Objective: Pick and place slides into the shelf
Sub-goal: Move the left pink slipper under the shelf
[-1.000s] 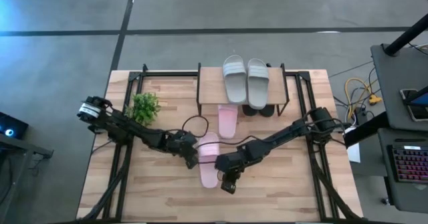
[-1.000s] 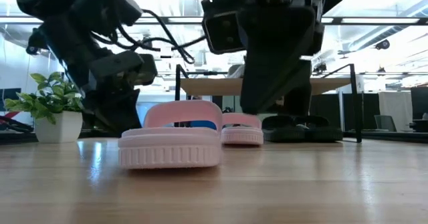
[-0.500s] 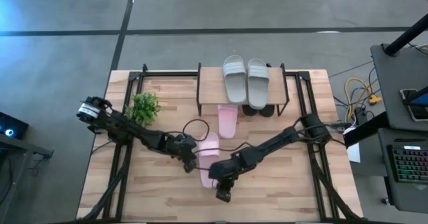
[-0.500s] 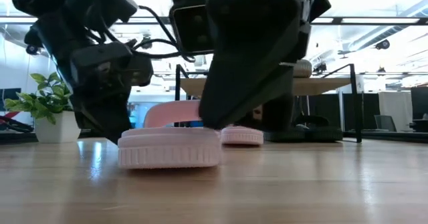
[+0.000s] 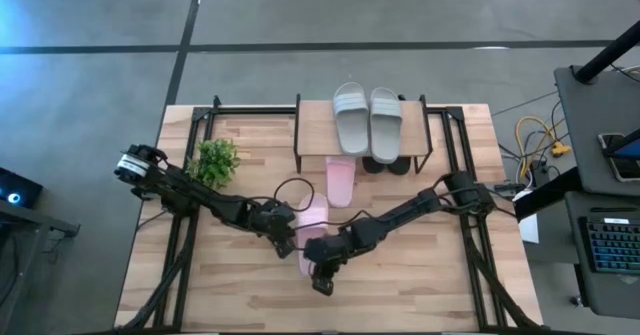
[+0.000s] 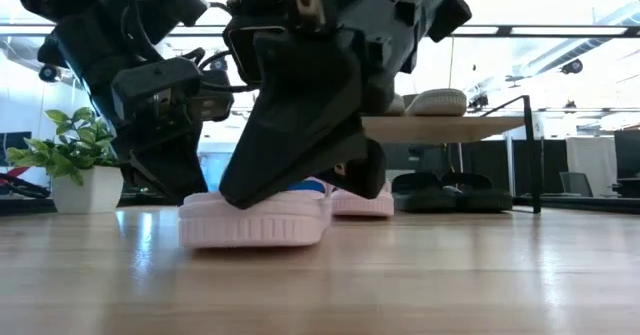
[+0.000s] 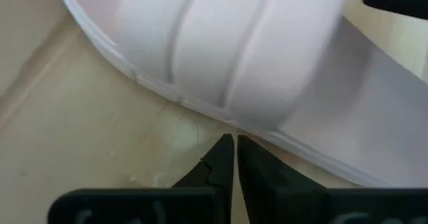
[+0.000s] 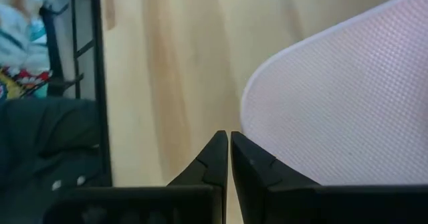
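Wooden table [image 5: 240, 285] carries shelf [image 5: 315, 125], pink slides [image 5: 340, 180], plant [image 5: 214, 159].

High view: straight down over the whole table [image 5: 240, 285].
Low view: tabletop height, level, facing the room.
Wrist views: very close, each at the near pink slide [image 7: 227, 43].
Shared: that slide appears in all four.

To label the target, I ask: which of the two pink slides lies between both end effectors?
The pink slide nearer the table's front, flanked by both shut end effectors; the other pink slide lies apart, partly under the shelf.
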Robot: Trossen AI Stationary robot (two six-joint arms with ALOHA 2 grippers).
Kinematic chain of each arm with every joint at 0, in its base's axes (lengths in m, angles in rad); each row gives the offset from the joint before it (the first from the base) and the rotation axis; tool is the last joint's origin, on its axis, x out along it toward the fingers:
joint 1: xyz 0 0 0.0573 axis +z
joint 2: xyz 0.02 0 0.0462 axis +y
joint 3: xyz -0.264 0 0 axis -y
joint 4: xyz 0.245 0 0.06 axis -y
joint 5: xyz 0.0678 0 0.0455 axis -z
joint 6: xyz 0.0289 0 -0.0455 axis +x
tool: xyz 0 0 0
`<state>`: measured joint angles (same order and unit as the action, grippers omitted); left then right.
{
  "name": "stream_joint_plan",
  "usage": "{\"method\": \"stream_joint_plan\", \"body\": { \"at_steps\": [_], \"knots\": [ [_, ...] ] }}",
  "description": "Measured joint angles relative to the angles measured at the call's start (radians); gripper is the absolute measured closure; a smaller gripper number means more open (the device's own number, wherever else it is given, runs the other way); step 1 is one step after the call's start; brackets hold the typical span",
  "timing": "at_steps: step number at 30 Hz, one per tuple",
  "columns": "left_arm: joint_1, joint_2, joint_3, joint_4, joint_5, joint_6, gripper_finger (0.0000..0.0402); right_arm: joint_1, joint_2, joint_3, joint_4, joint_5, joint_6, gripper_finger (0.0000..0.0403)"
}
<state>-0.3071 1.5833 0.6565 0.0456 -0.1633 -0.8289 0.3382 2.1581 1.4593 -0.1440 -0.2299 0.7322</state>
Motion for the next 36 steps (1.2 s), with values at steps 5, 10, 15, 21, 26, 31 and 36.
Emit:
{"method": "stream_joint_plan", "body": {
  "at_steps": [5, 10, 15, 21, 26, 31, 36],
  "knots": [
    [0.012, 0.000, 0.003, 0.001, -0.025, 0.006, 0.0395, -0.019, -0.001, 0.005, -0.037, 0.059, 0.000, 0.0390],
    [0.017, 0.000, 0.002, 0.000, -0.027, 0.032, 0.0395, -0.033, -0.005, 0.006, -0.073, 0.147, 0.000, 0.0390],
    [0.019, 0.000, 0.002, -0.001, -0.026, 0.058, 0.0395, -0.049, -0.011, 0.006, -0.103, 0.223, -0.008, 0.0390],
    [0.019, -0.004, 0.001, -0.004, -0.037, 0.059, 0.0395, -0.069, -0.035, 0.005, -0.188, 0.378, -0.028, 0.0390],
    [0.021, -0.034, -0.001, -0.049, -0.157, 0.060, 0.0395, -0.108, -0.047, 0.005, -0.225, 0.423, -0.031, 0.0390],
    [0.047, -0.053, -0.013, -0.131, -0.207, 0.053, 0.0395, -0.134, -0.052, 0.005, -0.219, 0.407, -0.034, 0.0390],
    [0.089, -0.055, -0.022, -0.132, -0.222, 0.053, 0.0395, -0.133, -0.059, 0.005, -0.219, 0.406, -0.032, 0.0390]
  ]
}}
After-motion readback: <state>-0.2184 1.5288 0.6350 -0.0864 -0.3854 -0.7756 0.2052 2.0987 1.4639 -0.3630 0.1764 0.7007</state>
